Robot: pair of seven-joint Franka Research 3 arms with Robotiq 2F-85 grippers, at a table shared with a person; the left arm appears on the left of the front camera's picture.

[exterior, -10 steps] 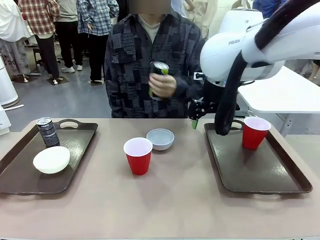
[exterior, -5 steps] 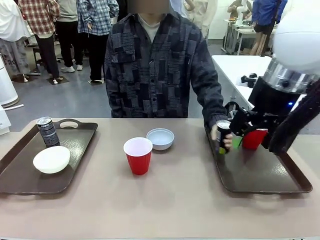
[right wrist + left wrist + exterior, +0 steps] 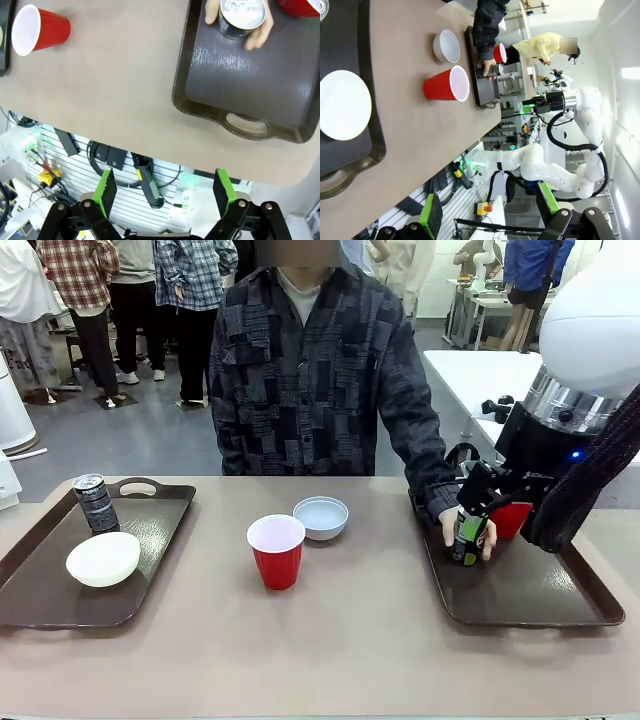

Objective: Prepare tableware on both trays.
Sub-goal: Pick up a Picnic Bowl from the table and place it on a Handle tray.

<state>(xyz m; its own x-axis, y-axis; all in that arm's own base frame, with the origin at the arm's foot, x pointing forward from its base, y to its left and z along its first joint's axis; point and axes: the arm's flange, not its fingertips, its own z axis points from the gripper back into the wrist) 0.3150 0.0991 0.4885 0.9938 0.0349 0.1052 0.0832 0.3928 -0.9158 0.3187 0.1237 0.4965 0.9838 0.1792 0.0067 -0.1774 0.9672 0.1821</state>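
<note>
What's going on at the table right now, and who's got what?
The person's hand holds a black can upright on the right tray, near a red cup standing there. The right gripper hangs open and empty above that tray. The left gripper is open too, holding nothing. The left tray carries another can and the white bowl. A second red cup and the grey-blue bowl sit on the table between the trays.
</note>
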